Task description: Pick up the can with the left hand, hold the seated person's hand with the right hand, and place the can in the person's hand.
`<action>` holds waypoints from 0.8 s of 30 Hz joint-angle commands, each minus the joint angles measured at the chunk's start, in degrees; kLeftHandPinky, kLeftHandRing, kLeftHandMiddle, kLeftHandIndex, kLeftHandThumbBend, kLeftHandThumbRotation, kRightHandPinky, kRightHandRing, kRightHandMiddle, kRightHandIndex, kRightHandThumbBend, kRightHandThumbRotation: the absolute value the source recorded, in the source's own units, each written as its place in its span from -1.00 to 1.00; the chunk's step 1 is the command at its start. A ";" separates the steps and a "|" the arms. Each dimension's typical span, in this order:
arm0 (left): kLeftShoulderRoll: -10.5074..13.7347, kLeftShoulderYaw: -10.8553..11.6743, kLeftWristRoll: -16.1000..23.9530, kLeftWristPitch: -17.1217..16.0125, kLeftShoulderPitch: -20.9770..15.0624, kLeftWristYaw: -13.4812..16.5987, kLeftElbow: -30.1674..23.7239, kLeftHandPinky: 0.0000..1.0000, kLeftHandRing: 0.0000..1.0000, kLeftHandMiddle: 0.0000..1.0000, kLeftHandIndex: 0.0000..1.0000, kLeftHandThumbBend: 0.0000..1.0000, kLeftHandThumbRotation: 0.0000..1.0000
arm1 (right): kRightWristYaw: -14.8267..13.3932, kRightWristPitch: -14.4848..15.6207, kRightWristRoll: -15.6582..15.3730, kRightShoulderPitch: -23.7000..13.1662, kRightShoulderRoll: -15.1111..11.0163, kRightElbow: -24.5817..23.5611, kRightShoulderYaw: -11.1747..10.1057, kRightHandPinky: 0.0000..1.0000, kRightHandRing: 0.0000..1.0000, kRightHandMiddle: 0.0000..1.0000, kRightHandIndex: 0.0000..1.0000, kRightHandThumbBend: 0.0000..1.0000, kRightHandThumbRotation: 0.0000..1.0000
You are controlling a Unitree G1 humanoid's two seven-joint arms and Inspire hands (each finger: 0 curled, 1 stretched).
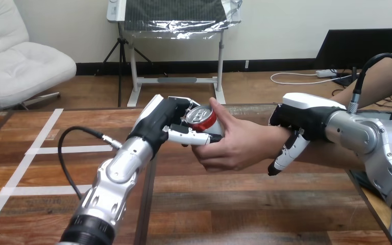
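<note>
A red can (202, 119) with a silver top is held tilted above the table's middle. My left hand (166, 120) is shut on it from the left, fingers curled round its side and thumb (190, 137) beneath it. The person's hand (240, 145) comes in from the right, palm cupped against the can with its thumb up along the can's right side, so both hands are on the can. My right hand (300, 116) lies over the person's wrist (270, 140), its fingers (285, 155) curled down round the near side.
The wooden table (224, 204) stretches open below the hands. The person's forearm (332, 153) runs off to the right behind my right arm. A dark flat object (360, 178) lies at the table's right edge.
</note>
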 commanded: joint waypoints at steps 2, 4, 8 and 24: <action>-2.93 -1.45 0.51 -2.68 -7.93 -0.12 0.06 -0.42 -0.29 -0.18 -0.11 0.33 -1.00 | -0.91 0.01 1.40 -3.86 2.86 -1.87 -0.38 -0.55 -0.44 -0.32 -0.28 0.68 -0.64; -3.22 -1.47 0.40 -2.74 -8.12 -0.14 0.33 -0.42 -0.30 -0.19 -0.11 0.33 -1.00 | -1.05 -0.24 1.54 -3.57 2.83 -2.33 -0.49 -0.55 -0.44 -0.32 -0.28 0.68 -0.64; -3.58 -1.64 0.50 -2.74 -8.52 0.00 0.66 -0.42 -0.31 -0.19 -0.11 0.32 -1.00 | -0.86 0.06 1.42 -3.54 2.89 -2.46 -0.36 -0.54 -0.42 -0.30 -0.27 0.68 -0.64; -4.69 -1.57 0.60 -4.08 -10.81 0.46 1.22 -0.45 -0.33 -0.21 -0.13 0.31 -1.00 | -0.97 0.22 1.61 -2.87 2.85 -2.84 -0.24 -0.51 -0.40 -0.29 -0.27 0.66 -0.64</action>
